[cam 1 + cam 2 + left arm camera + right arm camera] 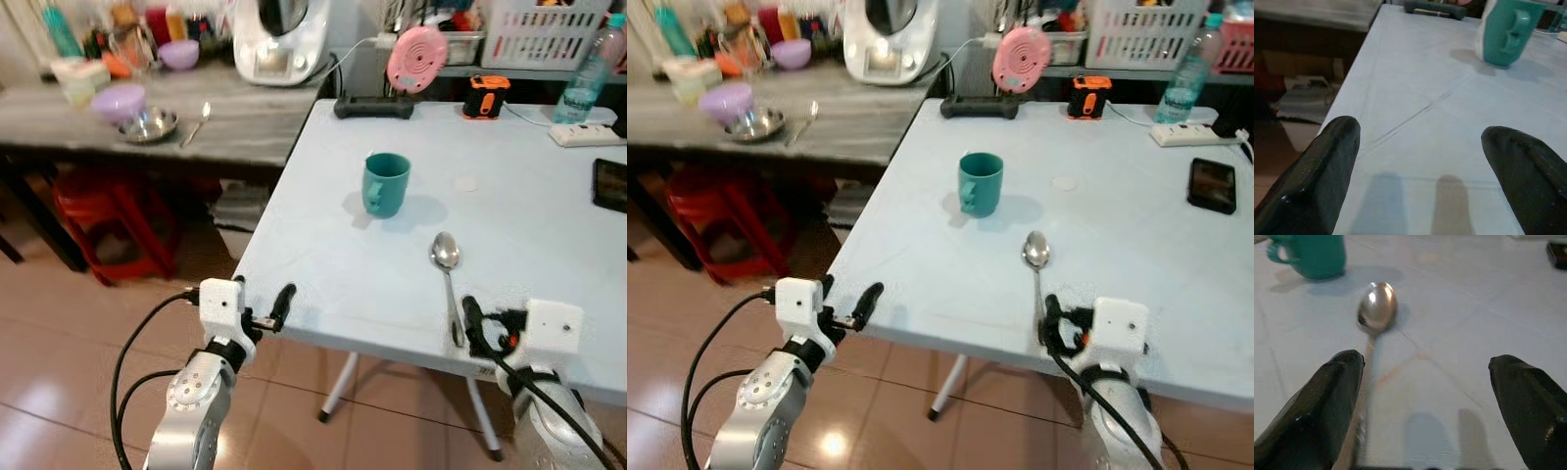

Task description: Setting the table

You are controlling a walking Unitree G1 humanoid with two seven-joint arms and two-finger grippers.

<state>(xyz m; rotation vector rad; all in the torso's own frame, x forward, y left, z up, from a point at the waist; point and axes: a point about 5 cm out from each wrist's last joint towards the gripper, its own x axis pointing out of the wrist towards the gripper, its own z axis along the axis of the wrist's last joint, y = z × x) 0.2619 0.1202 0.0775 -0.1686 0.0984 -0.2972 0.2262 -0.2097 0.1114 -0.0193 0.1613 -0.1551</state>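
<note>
Both claws hang released at the desk's point(549, 225) near edge: right claw point(1425, 396) spread wide beside the spoon point(1376, 313), left claw point(1420, 161) empty.

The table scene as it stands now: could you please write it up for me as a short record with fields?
surface: pale blue table
mug: teal mug, upright, near the table's middle
spoon: metal spoon, lying flat nearer the robot than the mug, bowl toward the mug, handle toward the front edge
left pincer: left pincer, open, over the table's front left edge, holding nothing
right pincer: right pincer, open, at the front edge, one finger beside the spoon's handle
behind: phone toward the table's right; grey counter with bowls to the left
</note>
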